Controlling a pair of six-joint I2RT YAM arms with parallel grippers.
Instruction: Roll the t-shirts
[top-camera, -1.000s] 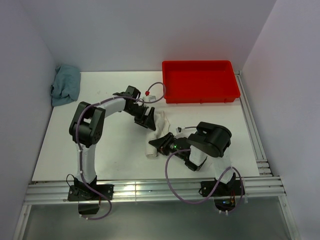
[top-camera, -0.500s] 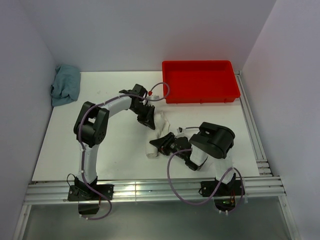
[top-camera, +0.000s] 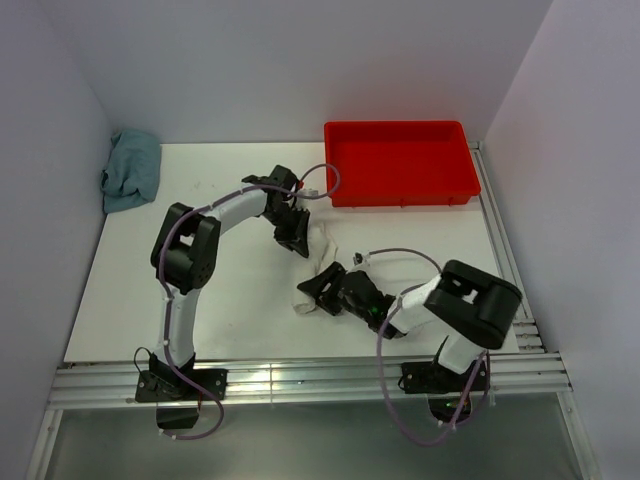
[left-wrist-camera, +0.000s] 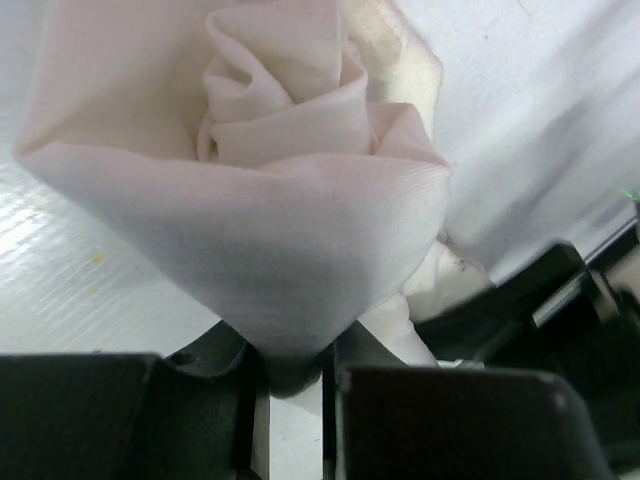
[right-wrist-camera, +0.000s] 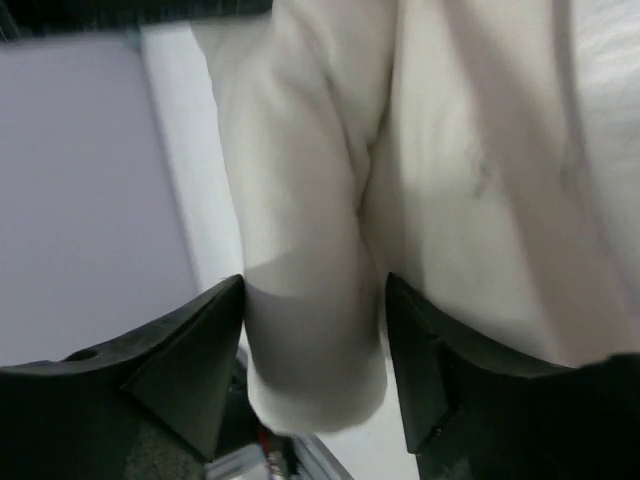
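A cream-white t-shirt lies rolled into a short bundle mid-table. My left gripper is at its far end, shut on a fold of the cloth. In the left wrist view the layered roll end of the t-shirt fills the frame, and its lower tip is pinched in the left gripper. My right gripper is at the near end. Its jaws stand open astride the t-shirt, with the roll's end between the fingers of the right gripper.
A red tray stands at the back right, close behind the left gripper. A crumpled blue-green cloth lies in the back left corner by the wall. Rails run along the table's near and right edges.
My left gripper went from open to shut on the far end of the roll. My right jaws spread wider around the near end, and the right arm's elbow swung out to the right.
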